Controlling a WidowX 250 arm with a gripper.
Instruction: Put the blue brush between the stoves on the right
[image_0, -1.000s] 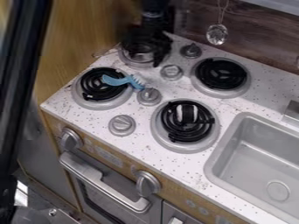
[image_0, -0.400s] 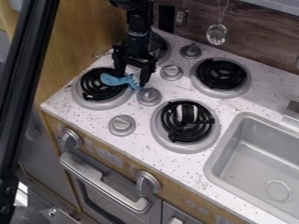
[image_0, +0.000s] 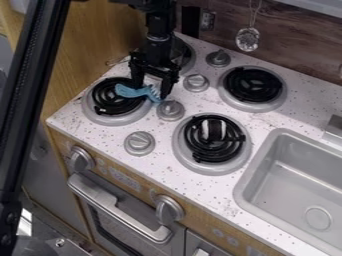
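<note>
My gripper (image_0: 150, 90) hangs at the upper left of the stove top, open, one finger on each side of the blue brush. The blue brush (image_0: 132, 92) lies with its handle over the front left burner (image_0: 116, 102) and its bristles toward the knob at the right of that burner. On the right side stand two more burners, a back one (image_0: 253, 84) and a front one (image_0: 212, 138) with a black and white piece at its middle. I cannot tell whether the fingers touch the brush.
Knobs (image_0: 196, 83) stand among the burners. A grey sink (image_0: 246, 186) is set in at the right. A clear crystal (image_0: 248, 39) hangs at the back, and a dark post (image_0: 30, 100) crosses the left side. Behind the gripper is a fourth burner (image_0: 188, 56).
From the back left burner the gripper has come forward and down to the brush, and has held almost still since the middle frame. The brush lies nearly where it was.
</note>
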